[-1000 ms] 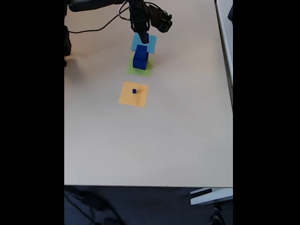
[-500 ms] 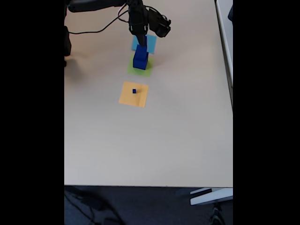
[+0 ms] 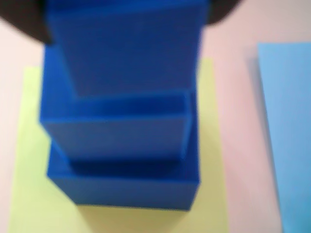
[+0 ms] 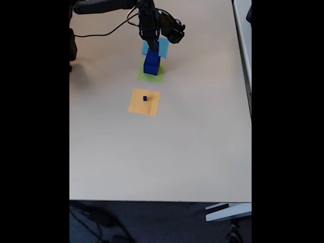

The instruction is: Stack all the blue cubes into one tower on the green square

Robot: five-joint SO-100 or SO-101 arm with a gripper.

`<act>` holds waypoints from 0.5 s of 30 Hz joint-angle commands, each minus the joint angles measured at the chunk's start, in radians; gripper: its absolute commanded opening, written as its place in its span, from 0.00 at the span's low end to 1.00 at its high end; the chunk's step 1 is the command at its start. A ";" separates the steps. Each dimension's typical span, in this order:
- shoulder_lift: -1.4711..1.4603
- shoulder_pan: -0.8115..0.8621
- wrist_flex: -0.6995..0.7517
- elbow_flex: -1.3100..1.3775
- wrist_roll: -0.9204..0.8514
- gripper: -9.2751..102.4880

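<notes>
The hand (image 4: 153, 44) pinches the top blue cube (image 3: 129, 43) over the stack of blue cubes (image 4: 151, 64) on the green square (image 3: 29, 194) — a light-blue patch (image 3: 286, 126) lies beside it. One tiny blue cube (image 4: 145, 98) sits apart on the orange patch (image 4: 137, 105) — all on the tabletop (image 4: 162, 152).

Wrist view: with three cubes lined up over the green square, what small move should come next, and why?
Probably lower the held cube onto the stack, then open the gripper. The top cube is still held above the middle cube above the green square. A tiny cube waits on the orange patch.
</notes>
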State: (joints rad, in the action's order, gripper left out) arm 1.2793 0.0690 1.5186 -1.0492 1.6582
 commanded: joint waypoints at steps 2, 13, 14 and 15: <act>0.077 0.012 -0.009 0.006 0.000 0.08; 0.078 0.015 -0.009 -0.034 0.011 0.08; 0.078 0.015 -0.009 -0.035 0.011 0.08; 0.078 0.015 -0.009 -0.037 0.011 0.08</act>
State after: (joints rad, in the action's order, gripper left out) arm 1.2793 0.0767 1.5186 -1.0891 1.6613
